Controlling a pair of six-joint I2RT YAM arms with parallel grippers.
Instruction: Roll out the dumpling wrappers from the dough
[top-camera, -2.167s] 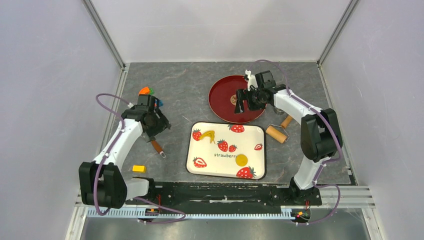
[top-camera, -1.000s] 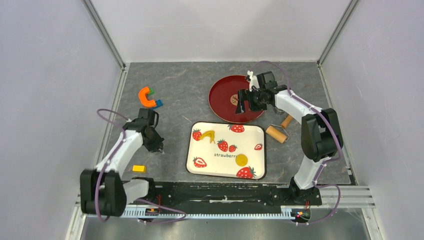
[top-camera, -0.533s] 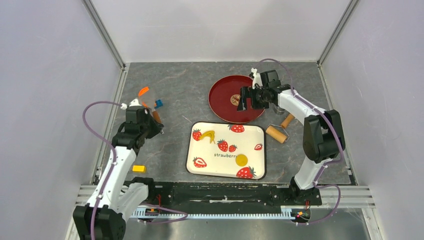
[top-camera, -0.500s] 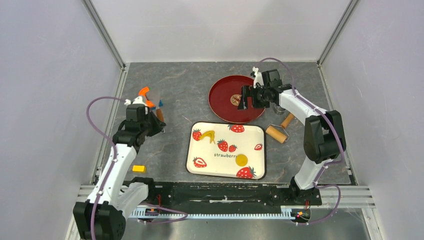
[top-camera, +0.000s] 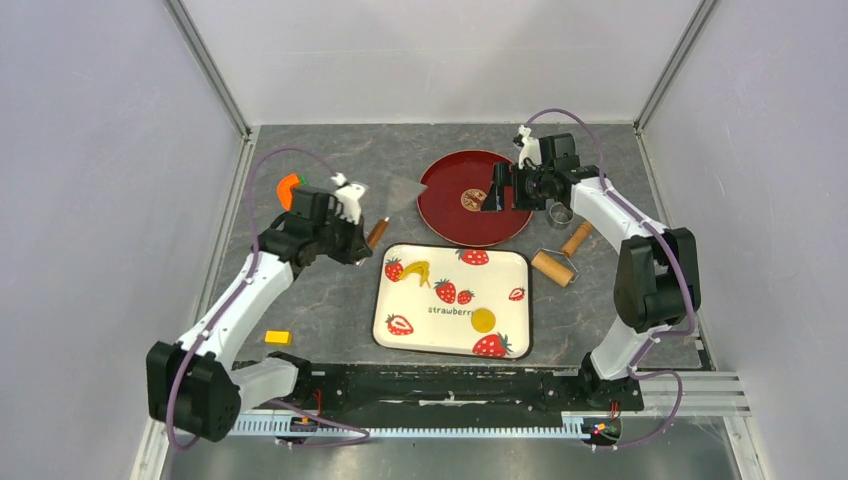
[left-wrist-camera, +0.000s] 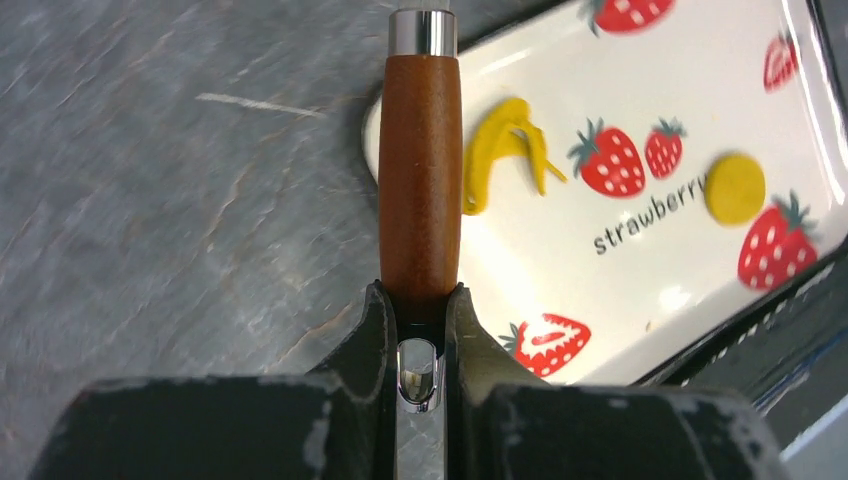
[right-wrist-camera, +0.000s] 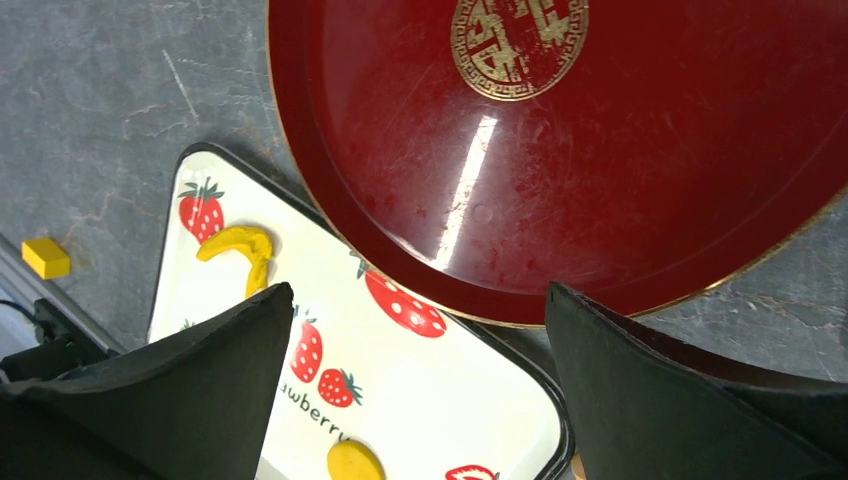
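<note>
Wood-handled tool (left-wrist-camera: 420, 180) sits clamped in your left gripper (left-wrist-camera: 420, 300) by the tray's (top-camera: 500, 285) far-left corner, while your right gripper (right-wrist-camera: 417, 290) hangs wide open and empty over the red plate's (right-wrist-camera: 600, 200) right side.

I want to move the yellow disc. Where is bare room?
The red plate is bare. Open table lies between the strawberry tray and the yellow block. Right of the tray it is crowded: rolling pin, metal ring.

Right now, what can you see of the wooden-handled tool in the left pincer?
The wooden-handled tool has a smooth reddish-brown round handle, a shiny metal collar and, in the top view, a flat grey blade. The left pincer is shut on the handle's end. The tool points toward the red plate, passing the strawberry tray's far-left corner.
</note>
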